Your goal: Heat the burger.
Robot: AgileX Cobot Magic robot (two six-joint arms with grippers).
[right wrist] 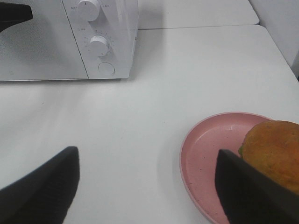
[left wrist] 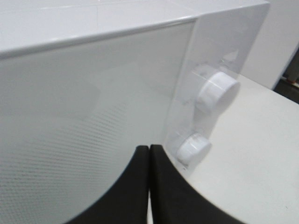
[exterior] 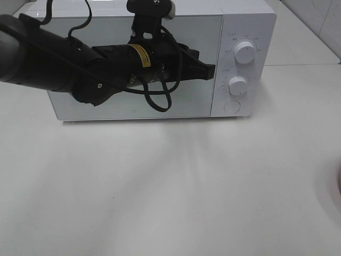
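The microwave (exterior: 160,58) stands at the 12 o'clock side of the white desk (exterior: 170,192) with its door (exterior: 133,64) shut. The left gripper (exterior: 209,69) hangs in front of that door, its fingers (left wrist: 161,186) pressed together and empty, tips pointing toward 3 o'clock at the seam between door and control panel, just short of the two knobs (exterior: 244,52) and above the round button (exterior: 232,106). The burger (right wrist: 273,154) is not inside yet: it sits on the pink plate (right wrist: 205,158) far out at the 4 o'clock edge of the desk, well apart from the microwave. The right gripper (right wrist: 147,186) hovers over the desk beside the plate, fingers (right wrist: 46,186) spread wide and holding nothing. The step in hand looks like finishing closing the door. Next the left gripper would likely open and draw back from the microwave, while the right arm waits to lift the plate.
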